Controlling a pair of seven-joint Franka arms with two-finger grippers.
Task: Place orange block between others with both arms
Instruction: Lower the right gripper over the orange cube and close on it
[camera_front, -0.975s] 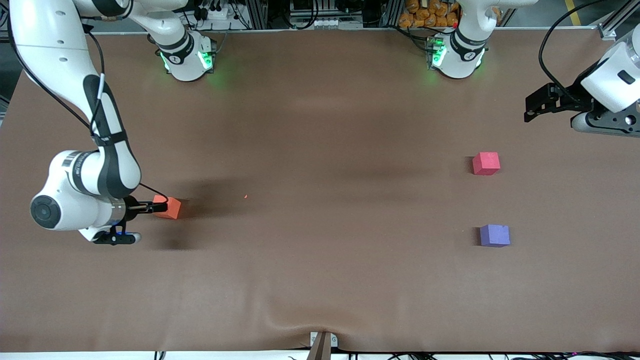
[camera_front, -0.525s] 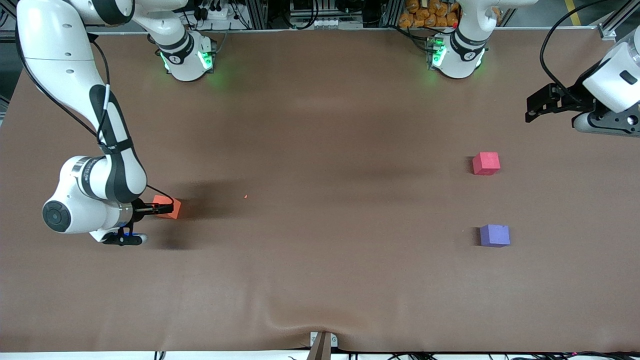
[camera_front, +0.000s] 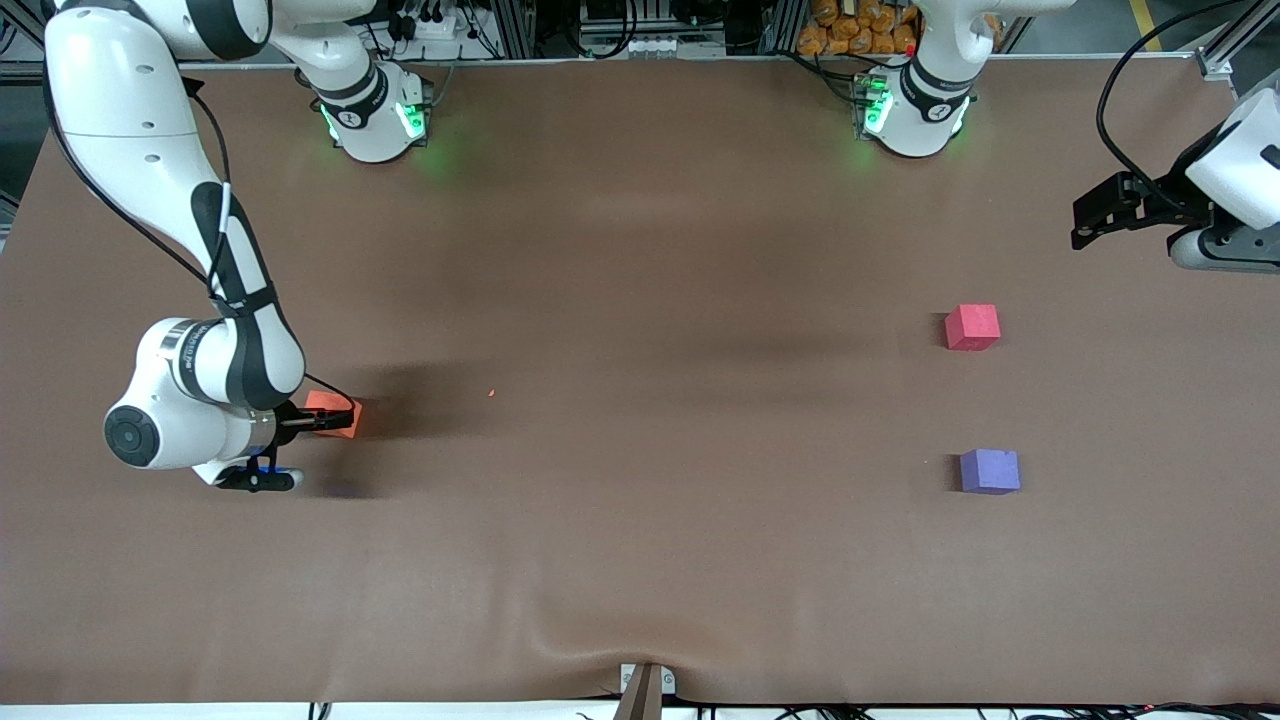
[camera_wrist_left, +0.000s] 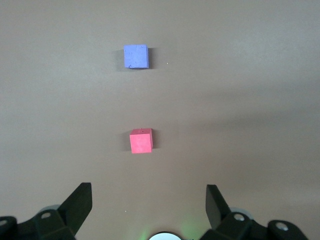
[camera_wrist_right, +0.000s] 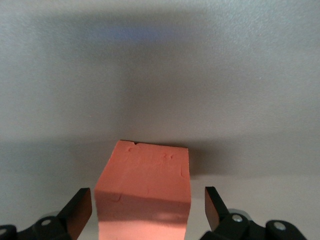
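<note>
Since the small matte orange foam-like cube (camera_front: 334, 414) looks like soft foam, expect it light and a bit squashy, with a grippy surface rather than a slick one; not fragile, though a hard squeeze would likely dent it. Best hold, judging by the right wrist view: two flat facing sides, pads centred on the faces, not on corners. It sits on the brown table cover (camera_front: 640, 560) toward the right arm's end, between the fingers of the right gripper (camera_wrist_right: 148, 210), which stand open on either side with a gap showing, not clamped. The small matte pinkish-red cube (camera_front: 972, 327) and small matte purple cube (camera_front: 989, 471) sit well apart from it toward the left arm's end, purple nearer the front camera, with a bare gap between them. The left gripper (camera_front: 1095, 219) hangs high over the table top at that end, jaws open, empty, waiting.

Versus one second ago: the right arm has slid in toward the orange cube, which has not moved. The left gripper has pulled outward toward its table edge. The pinkish-red and purple cubes are unchanged.
</note>
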